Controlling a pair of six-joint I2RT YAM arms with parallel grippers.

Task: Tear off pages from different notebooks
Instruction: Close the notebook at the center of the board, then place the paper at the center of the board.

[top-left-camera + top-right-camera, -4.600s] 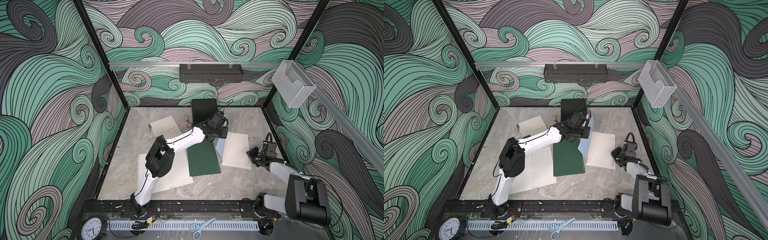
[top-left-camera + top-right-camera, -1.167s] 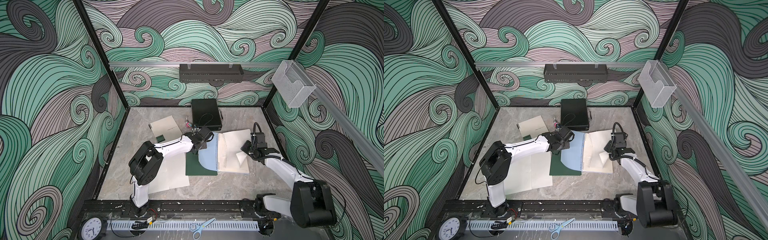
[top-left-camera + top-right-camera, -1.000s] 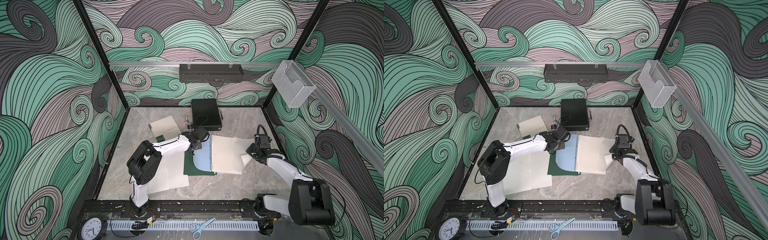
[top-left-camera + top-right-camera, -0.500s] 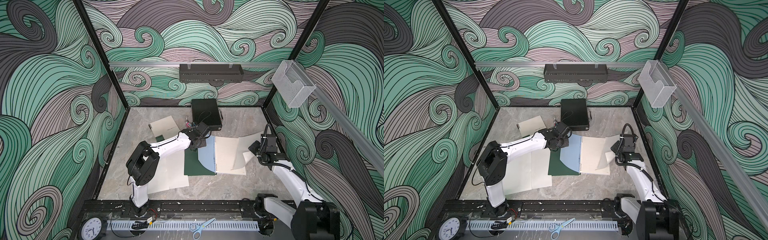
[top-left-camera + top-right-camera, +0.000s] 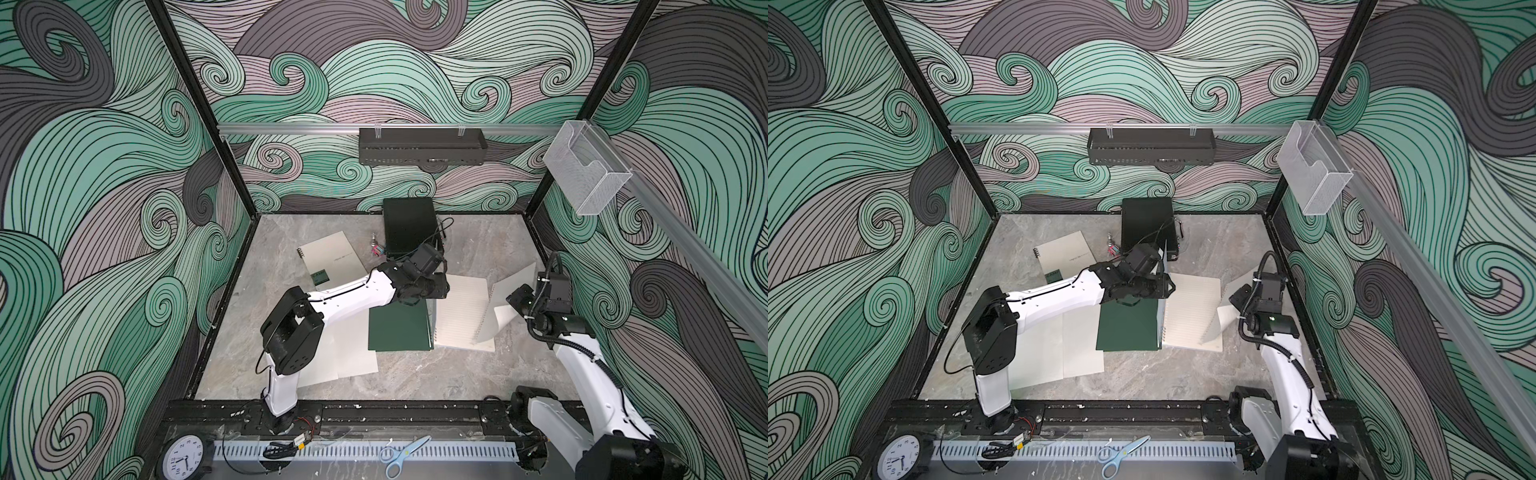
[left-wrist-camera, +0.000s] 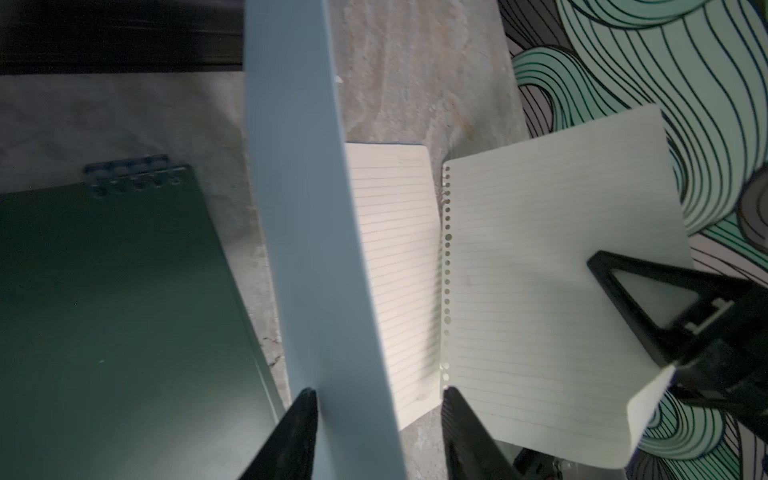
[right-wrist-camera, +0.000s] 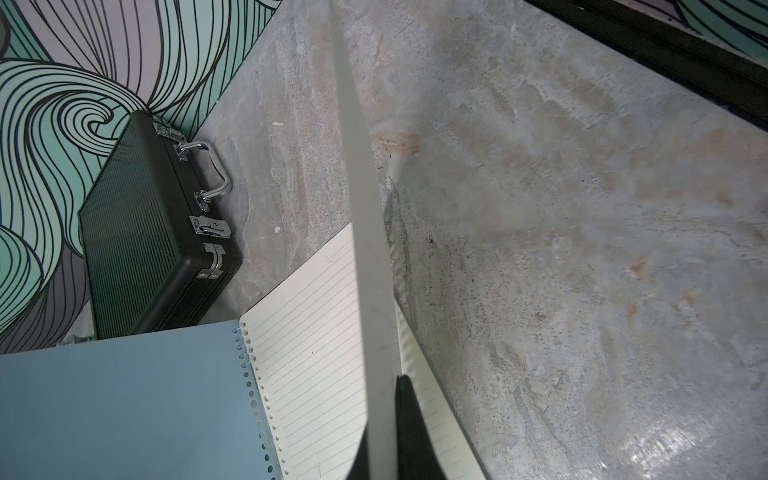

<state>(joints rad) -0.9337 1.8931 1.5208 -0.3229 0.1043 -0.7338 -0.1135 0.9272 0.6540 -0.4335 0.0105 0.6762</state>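
Far left, a beige notebook, shut and flat; nearer, loose pages spread on the table, partly under the left arm. In the middle, a green notebook, shut. Just right of it, the blue notebook, open, with its blue cover upright between the jaws of the left gripper: jaws wide, not pinching, one side barely at the cover. Further right, a torn page, punched edge clear of the spiral, up off the table and curled, pinched near a corner by the right gripper, jaws tight on the paper

Expect trouble from the unsupported cover: likely flops, either shut over the lined sheets or onto the green notebook, and may catch a finger on the way. Watch the thin corner pinch too: may crease the page or lose it. Mind the left arm over the loose pages: may sweep them if drawn back low

Underneath, grey stone-look table, smooth, probably slippery for paper. Around, walls of green and mauve swirls; a black case at the far edge, a clear holder high on the right, scissors and a clock along the near rail
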